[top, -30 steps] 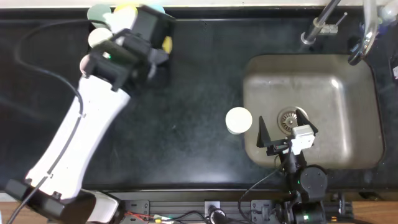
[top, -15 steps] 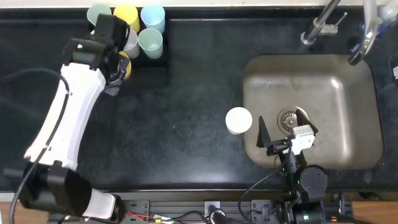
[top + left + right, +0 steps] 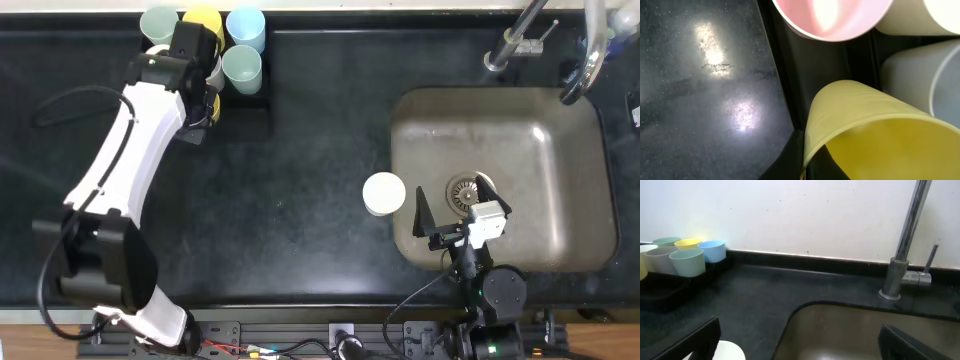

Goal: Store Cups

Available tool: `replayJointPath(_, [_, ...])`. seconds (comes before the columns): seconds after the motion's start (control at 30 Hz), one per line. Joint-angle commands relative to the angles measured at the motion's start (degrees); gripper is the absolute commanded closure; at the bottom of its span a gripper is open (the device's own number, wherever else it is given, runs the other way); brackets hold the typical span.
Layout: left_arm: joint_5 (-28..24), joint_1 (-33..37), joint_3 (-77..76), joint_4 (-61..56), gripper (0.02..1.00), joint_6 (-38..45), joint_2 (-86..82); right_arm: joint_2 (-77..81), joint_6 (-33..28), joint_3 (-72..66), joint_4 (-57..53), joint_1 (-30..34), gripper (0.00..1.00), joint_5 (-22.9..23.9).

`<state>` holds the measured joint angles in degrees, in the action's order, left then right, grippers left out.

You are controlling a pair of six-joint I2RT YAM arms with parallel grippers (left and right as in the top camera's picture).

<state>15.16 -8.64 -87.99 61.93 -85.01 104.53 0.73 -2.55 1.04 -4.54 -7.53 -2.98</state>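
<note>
My left gripper (image 3: 203,92) is at the black cup tray (image 3: 252,112) at the back left and holds a yellow cup (image 3: 211,106) (image 3: 875,135) over the tray's front middle part. Close around it in the left wrist view are a pink cup (image 3: 832,17), a cream cup (image 3: 920,17) and a grey cup (image 3: 920,75). Green (image 3: 160,20), yellow (image 3: 205,15), blue (image 3: 246,22) and pale green (image 3: 241,65) cups stand in the tray. A white cup (image 3: 383,193) (image 3: 730,351) stands on the counter by the sink's left rim. My right gripper (image 3: 455,203) (image 3: 800,350) hangs open over the sink, holding nothing.
The steel sink (image 3: 560,110) takes up the right side, with a tap (image 3: 520,35) (image 3: 905,245) behind it. Dark counter (image 3: 300,200) stretches between the tray and the sink. A wall (image 3: 800,215) rises behind the counter.
The left arm swung left along the tray and carried the yellow cup from the tray's right side to its front middle. The right arm and white cup stayed still.
</note>
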Motion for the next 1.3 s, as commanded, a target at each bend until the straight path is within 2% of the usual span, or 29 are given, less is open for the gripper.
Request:
replayJointPath(0.03, [-2.2,1.9,0.7,-0.2,0.982,-1.0,1.8,-0.5,0.2,-0.8,0.3,0.0,0.003,0.0])
replayJointPath(0.53, [-4.4,2.2,0.7,-2.8,0.950,-0.3,5.9,-0.5,0.2,-0.8,0.3,0.0,0.003,0.0])
replayJointPath(1.03, [-3.6,2.2,0.7,-2.9,0.915,-0.3,5.5,-0.5,0.2,-0.8,0.3,0.0,0.003,0.0])
replayJointPath(1.3, [-2.5,2.2,0.7,-2.9,0.796,-0.3,4.4,-0.5,0.2,-0.8,0.3,0.0,0.003,0.0])
